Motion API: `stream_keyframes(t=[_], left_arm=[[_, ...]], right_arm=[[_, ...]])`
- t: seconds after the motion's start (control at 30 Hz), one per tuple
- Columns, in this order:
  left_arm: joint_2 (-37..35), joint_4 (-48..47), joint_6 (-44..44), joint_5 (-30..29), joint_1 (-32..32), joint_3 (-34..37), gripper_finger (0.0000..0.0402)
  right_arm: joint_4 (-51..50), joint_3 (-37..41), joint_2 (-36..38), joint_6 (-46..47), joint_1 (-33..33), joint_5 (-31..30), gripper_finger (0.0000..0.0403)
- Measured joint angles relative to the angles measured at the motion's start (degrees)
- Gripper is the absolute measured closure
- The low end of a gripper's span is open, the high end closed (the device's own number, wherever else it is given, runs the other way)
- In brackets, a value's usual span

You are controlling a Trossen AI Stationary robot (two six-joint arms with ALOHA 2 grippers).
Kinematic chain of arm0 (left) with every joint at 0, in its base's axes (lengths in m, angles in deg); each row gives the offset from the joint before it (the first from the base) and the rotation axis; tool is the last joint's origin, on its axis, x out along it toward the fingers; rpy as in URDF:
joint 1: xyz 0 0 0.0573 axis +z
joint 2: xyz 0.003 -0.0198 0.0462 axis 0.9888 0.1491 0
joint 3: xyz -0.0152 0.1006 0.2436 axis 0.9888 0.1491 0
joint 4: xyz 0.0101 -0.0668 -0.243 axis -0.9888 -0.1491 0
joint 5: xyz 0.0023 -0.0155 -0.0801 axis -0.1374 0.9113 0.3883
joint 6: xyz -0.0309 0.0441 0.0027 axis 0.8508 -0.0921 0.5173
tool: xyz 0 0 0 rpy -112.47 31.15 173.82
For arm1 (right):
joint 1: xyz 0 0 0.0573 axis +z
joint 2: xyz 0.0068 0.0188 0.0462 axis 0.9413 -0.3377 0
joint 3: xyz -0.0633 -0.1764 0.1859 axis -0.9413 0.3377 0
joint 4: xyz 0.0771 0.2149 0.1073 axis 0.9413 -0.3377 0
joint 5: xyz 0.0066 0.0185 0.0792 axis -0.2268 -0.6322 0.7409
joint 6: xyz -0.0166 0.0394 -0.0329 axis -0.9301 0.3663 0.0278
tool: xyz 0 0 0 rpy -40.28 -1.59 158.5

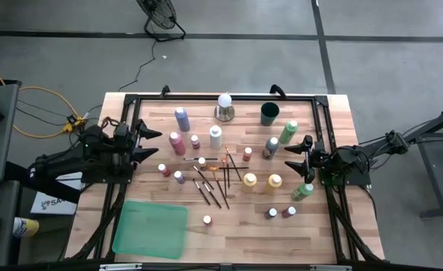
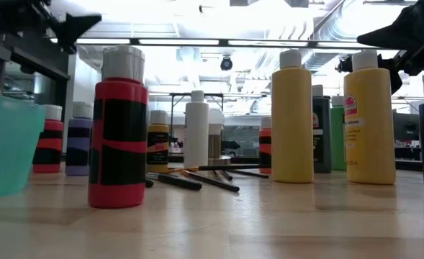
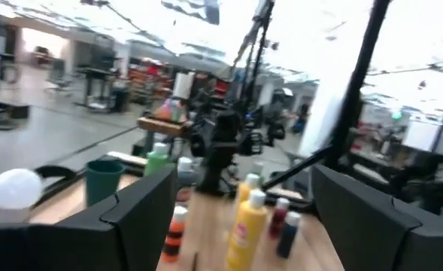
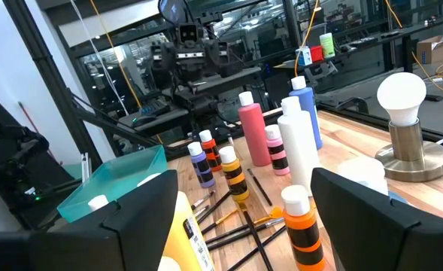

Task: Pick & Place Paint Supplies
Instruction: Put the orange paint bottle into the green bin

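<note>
Yellow bottles [image 1: 250,182] — two, green tray [image 1: 150,227] — one

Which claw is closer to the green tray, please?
Left. The left claw hangs open above the left side of the table; the right claw is open across the table.

Bright overhead ceiling light, glare in low view; left wrist view motion-blurred.

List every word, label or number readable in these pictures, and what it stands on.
None reads with certainty.
Yellow bottles: label print too small.
Red-and-black bottle: no legible text.
White sheet on the floor: dark letters, cut off by the left arm.
</note>
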Motion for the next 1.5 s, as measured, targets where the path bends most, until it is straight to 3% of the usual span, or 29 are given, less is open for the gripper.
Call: stream_keyframes(t=[0.33,0.7,0.83,1.0,1.27,1.5], left_arm=[[13.9,-12.1,-6.4,0.6,0.0,-9.4,0.0101],[32.2,-42.0,-14.1,0.4,0.0,-27.8,0.0101],[36.0,-46.0,-12.8,0.6,0.0,-32.3,0.0101],[37.4,-46.3,-8.9,2.5,0.0,-33.6,0.0101],[38.3,-57.4,-9.0,1.3,0.0,-33.6,0.0101],[41.4,-61.0,-10.5,-0.1,-2.9,-33.6,0.0101]], right_arm=[[0.0,0.0,0.0,0.0,0.0,0.0,0.0104],[0.0,0.0,0.0,0.0,0.0,0.0,0.0104],[0.0,0.0,0.0,0.0,0.0,0.0,0.0104],[0.0,0.0,0.0,0.0,0.0,0.0,0.0104],[0.0,0.0,0.0,0.0,0.0,0.0,0.0104],[0.0,0.0,0.0,0.0,0.0,0.0,0.0104]])
